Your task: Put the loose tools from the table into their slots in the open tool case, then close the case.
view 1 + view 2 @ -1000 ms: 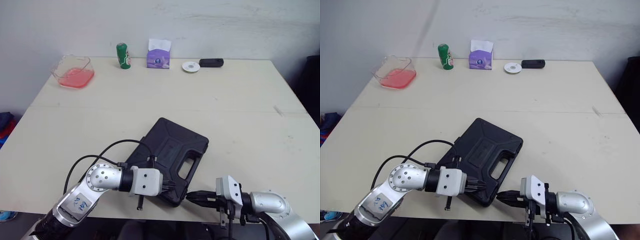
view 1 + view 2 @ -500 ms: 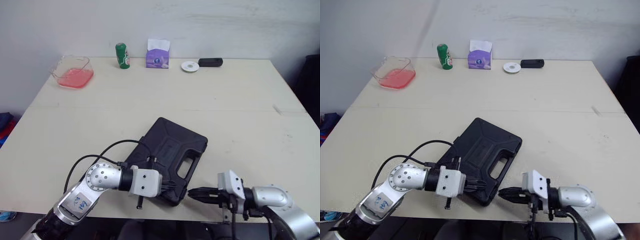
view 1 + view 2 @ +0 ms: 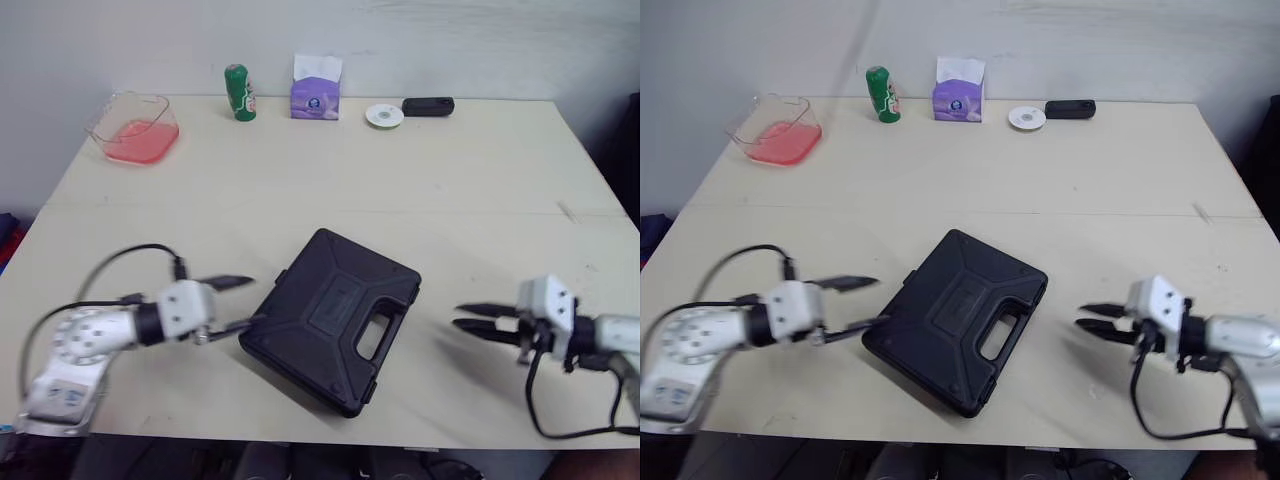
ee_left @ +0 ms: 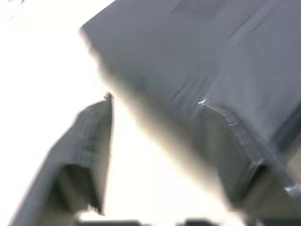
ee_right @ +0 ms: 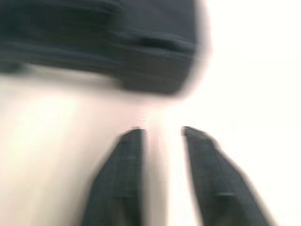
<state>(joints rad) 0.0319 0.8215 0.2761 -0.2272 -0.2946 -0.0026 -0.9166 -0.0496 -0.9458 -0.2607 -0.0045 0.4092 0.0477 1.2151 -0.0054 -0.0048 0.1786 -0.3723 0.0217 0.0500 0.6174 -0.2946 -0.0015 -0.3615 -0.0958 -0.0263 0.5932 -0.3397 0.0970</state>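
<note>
The case lies shut and flat on the table, near the front edge and about midway across, turned so that its corners point to the front, the rear and the two sides. Its handle is set in the edge that faces front and right. The left gripper is held level just left of the case, with its fingers spread wide and pointed at the case's left corner. The nearer fingertip is seen at the case's left edge, but contact cannot be confirmed. In the left wrist view the fingers are shown well apart, with the case's lid and side wall directly ahead and one finger against or just beside that wall. The right gripper is held low over the table to the right of the case, apart from it, with bare table between. Its fingers are parted slightly and pointed toward the case. In the right wrist view the fingers are shown with a narrow gap between them, and a corner of the case is seen ahead, clear of the tips. Along the far edge of the table, well apart from the case, a row of items is placed: a clear tub with pink contents near the left corner, then a green can, a purple tissue box, a white disc and, just beside the disc, a black device.
</note>
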